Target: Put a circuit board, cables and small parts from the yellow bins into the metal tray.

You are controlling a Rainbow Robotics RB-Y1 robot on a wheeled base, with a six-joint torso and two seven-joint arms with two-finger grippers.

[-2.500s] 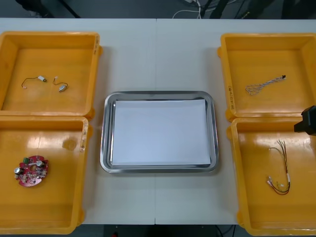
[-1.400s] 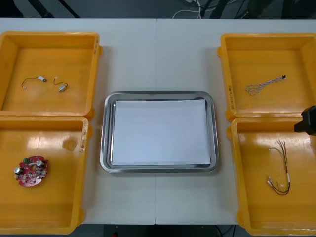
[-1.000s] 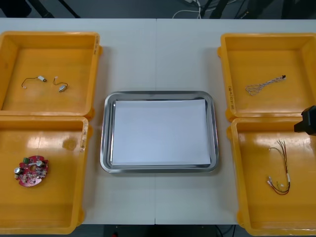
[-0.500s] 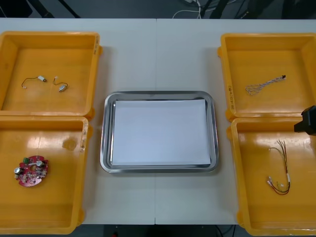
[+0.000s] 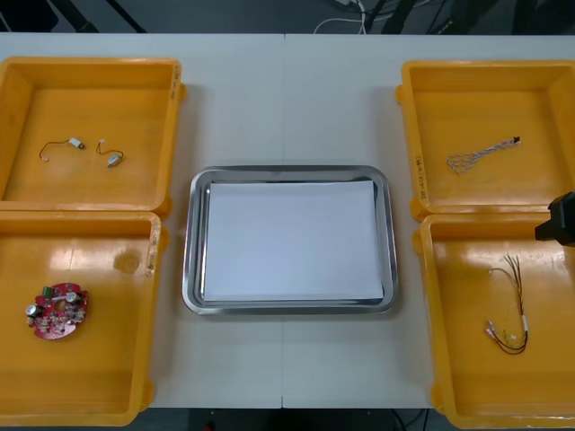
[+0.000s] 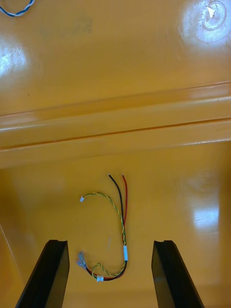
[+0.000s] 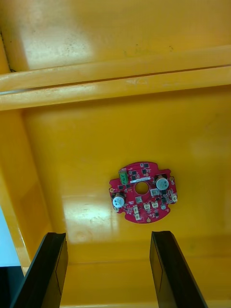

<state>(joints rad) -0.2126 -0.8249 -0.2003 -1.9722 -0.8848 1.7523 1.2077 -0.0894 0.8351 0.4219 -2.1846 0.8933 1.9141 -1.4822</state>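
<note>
a light table carries four yellow plastic bins, two at each side of a shiny rectangular metal tray lined white. the left gripper hangs over the near left bin, fingers spread wide, holding nothing. a round red circuit board lies on the bin floor just past the fingertips, in line with the gap. the right gripper is equally wide and empty, with a thin red, black and yellow cable lying between its fingers. a twisted blue and white cable sits in the bin beyond. small metal parts lie in the bin beyond the left gripper's.
</note>
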